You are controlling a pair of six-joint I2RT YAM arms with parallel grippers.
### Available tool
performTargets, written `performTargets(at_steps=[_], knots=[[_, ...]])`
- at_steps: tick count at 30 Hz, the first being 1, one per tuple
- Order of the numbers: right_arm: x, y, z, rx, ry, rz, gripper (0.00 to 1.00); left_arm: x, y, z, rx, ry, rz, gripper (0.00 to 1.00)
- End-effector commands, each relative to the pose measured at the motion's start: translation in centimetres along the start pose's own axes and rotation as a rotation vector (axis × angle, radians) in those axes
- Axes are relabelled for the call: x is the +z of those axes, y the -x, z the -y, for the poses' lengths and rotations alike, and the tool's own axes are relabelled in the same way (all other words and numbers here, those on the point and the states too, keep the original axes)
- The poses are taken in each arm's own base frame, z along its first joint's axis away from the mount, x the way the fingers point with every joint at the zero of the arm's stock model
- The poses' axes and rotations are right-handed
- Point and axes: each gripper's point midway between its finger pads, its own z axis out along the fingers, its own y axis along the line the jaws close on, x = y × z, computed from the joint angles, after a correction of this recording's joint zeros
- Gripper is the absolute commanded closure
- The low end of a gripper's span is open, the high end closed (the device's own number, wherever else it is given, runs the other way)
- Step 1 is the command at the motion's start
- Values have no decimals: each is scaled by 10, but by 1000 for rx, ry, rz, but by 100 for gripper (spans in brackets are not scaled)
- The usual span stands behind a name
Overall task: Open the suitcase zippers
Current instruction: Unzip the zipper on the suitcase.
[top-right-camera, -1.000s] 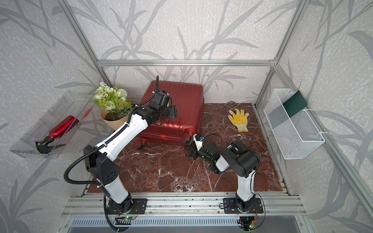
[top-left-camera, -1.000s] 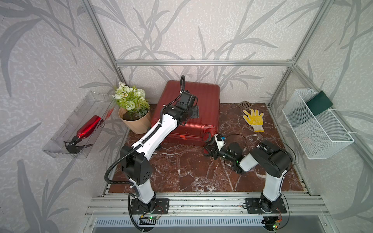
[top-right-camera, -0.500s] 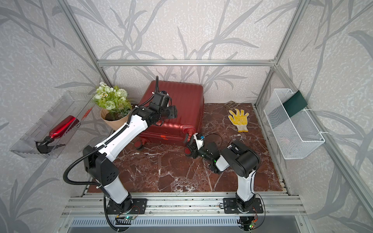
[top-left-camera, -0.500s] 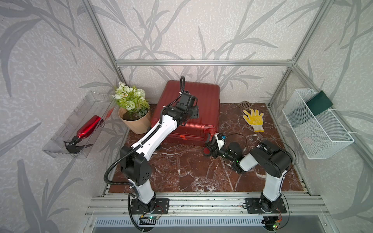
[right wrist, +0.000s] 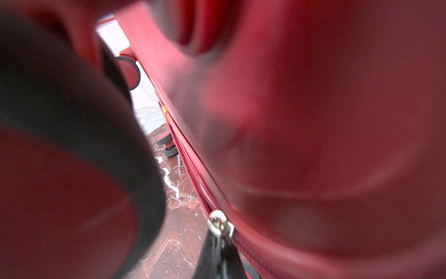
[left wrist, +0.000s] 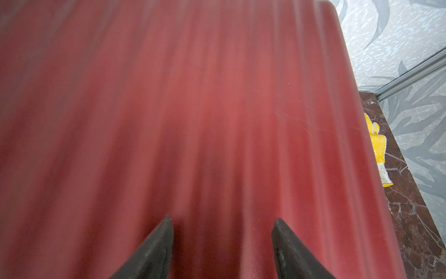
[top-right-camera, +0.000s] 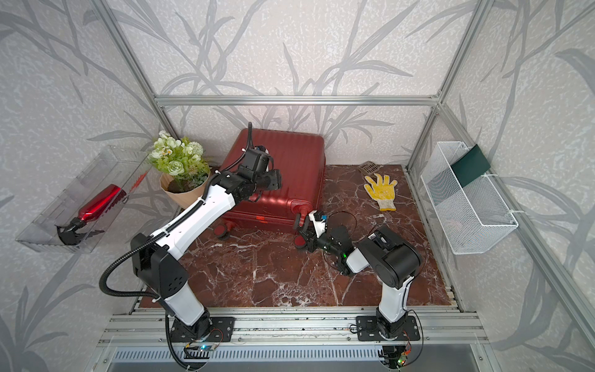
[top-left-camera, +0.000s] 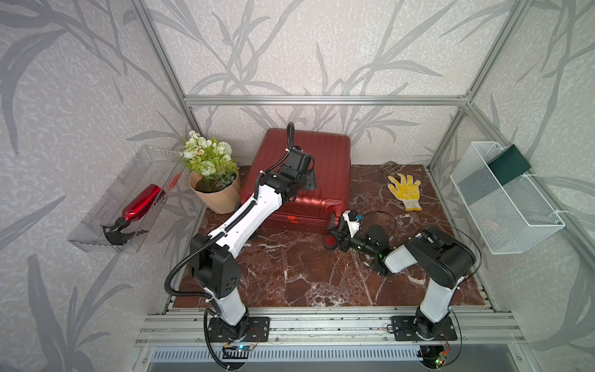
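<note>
The dark-red ribbed suitcase (top-left-camera: 322,151) (top-right-camera: 289,151) lies flat at the back of the marble table. My left gripper (left wrist: 222,219) (top-left-camera: 309,180) is open, both fingertips resting on the suitcase's top face (left wrist: 193,96). My right gripper (right wrist: 220,244) (top-left-camera: 335,230) is low at the suitcase's front right corner, between two wheels. It is shut on the pull of a silver slider (right wrist: 220,227) on the zippers' red track (right wrist: 193,178), which runs along the seam under the shell (right wrist: 313,120). A blurred wheel (right wrist: 72,193) fills that view's near side.
A potted flower (top-left-camera: 214,180) stands against the suitcase's left side. A yellow glove (top-left-camera: 404,191) and a small grate (top-left-camera: 390,166) lie to the right. A clear wall tray (top-left-camera: 96,232) holds a red bottle (top-left-camera: 141,201). A white wire basket (top-left-camera: 502,199) hangs at the right.
My right gripper's jaws have closed on the zipper pull at the front right corner. The left arm has stayed on the suitcase's top face.
</note>
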Motion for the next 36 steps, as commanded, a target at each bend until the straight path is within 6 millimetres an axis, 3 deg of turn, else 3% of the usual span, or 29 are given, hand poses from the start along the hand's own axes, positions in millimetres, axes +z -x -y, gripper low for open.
performTargets(at_steps=[1,4,6,10,12,15,18,22,30,36], knots=[[-14,42,2,-43,-29,141,100,-15,-52,-8,26,14,-174,33],[-19,41,1,-42,-40,142,100,-43,-59,13,100,-30,-151,29],[-26,38,6,-46,-79,143,100,-60,-76,30,165,-53,-160,28],[-37,41,6,-97,-115,145,100,-77,-109,56,150,-135,-179,25],[-38,39,5,-100,-117,128,100,-80,-118,67,132,-169,-182,18],[-39,40,3,-100,-115,122,100,-80,-126,85,135,-190,-186,1],[-40,41,2,-96,-113,119,100,-78,-131,104,150,-197,-190,1],[-41,43,-1,-93,-109,118,100,-67,-131,116,126,-171,-188,1],[-43,40,-6,-85,-105,107,100,-53,-104,125,98,-87,-128,8],[-45,38,-7,-78,-104,111,100,-37,-113,124,108,-35,-154,19]])
